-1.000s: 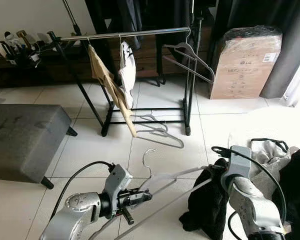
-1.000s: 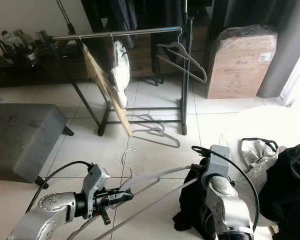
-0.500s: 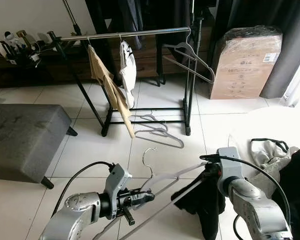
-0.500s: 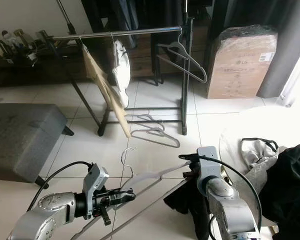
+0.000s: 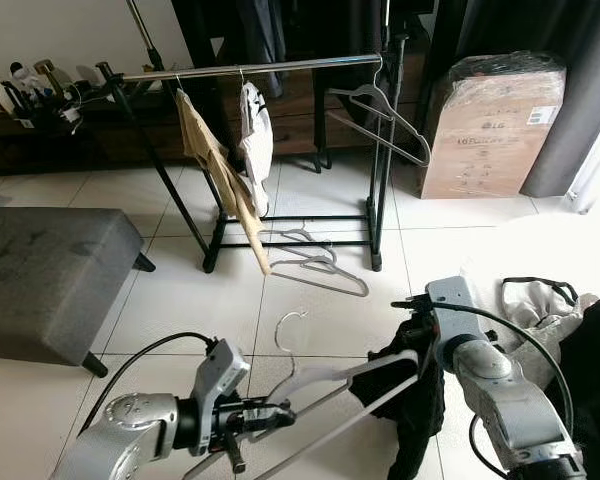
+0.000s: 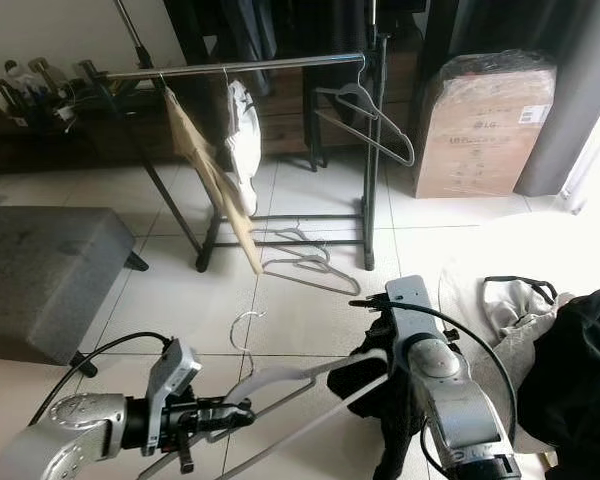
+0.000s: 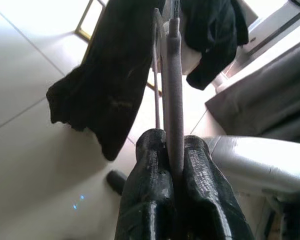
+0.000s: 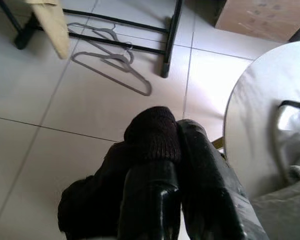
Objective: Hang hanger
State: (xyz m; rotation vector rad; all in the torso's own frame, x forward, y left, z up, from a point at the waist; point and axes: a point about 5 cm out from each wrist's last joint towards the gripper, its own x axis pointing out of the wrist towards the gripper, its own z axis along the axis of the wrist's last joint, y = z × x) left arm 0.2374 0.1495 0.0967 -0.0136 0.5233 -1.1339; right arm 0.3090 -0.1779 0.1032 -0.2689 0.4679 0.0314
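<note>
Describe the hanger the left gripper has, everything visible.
The grey hanger looks velvet-coated, with a thin silver wire hook pointing up toward the rack. It lies tilted, low over the tiled floor. The left gripper is shut on one shoulder arm. A black garment drapes its far end, where the right gripper pinches the cloth.

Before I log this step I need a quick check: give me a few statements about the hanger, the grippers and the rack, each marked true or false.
1. The left gripper is shut on the grey hanger. True.
2. The right gripper is open and holds nothing. False: it is shut on the black garment.
3. The grey hanger already hangs on the rack's rail. False: it is low over the floor, in front of the robot.
4. Spare hangers lie on the tiles beside the rack's base. True.
5. A beige garment hangs from the rail. True.
</note>
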